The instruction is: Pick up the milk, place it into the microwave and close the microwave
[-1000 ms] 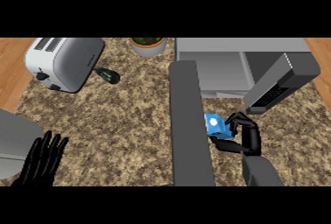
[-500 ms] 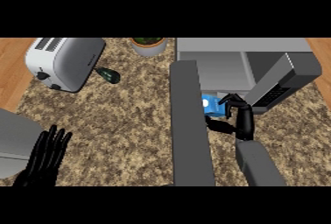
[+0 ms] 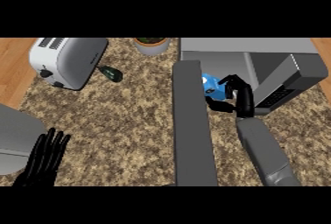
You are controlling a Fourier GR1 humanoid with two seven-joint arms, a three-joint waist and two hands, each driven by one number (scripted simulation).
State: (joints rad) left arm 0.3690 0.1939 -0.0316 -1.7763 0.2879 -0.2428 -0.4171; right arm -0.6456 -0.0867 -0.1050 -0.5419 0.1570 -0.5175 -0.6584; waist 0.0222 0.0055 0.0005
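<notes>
On a speckled brown granite counter (image 3: 123, 122), seen from steeply above, a grey microwave (image 3: 258, 57) stands at the upper right with its door (image 3: 192, 127) swung wide open. The door shows edge-on as a long grey slab running from beside the microwave's mouth down toward the lower edge of the view.

The robot's right hand (image 3: 236, 94) comes up from the lower right on a grey forearm and sits just to the right of the open door, at the front of the microwave's opening. Its black fingers and thumb are curled round the milk (image 3: 211, 84), a small blue carton with a white mark on its face. The milk is held between the door and the microwave's control panel (image 3: 279, 97), right at the threshold of the grey cavity; whether its base touches anything cannot be told, since the hand hides its lower part.

The robot's left hand (image 3: 45, 157) rests at the lower left, fingers straight and spread, holding nothing, well apart from the microwave. Beside it, at the left edge, lies part of a grey rounded object (image 3: 14, 140).

At the upper left stands a white toaster (image 3: 68, 61), tilted at an angle. Just to its right lies a small dark green object (image 3: 111, 73). Near the top edge, left of the microwave, sits a grey pot with a green plant (image 3: 153, 43). Wooden floor (image 3: 14, 65) shows along the left edge.
</notes>
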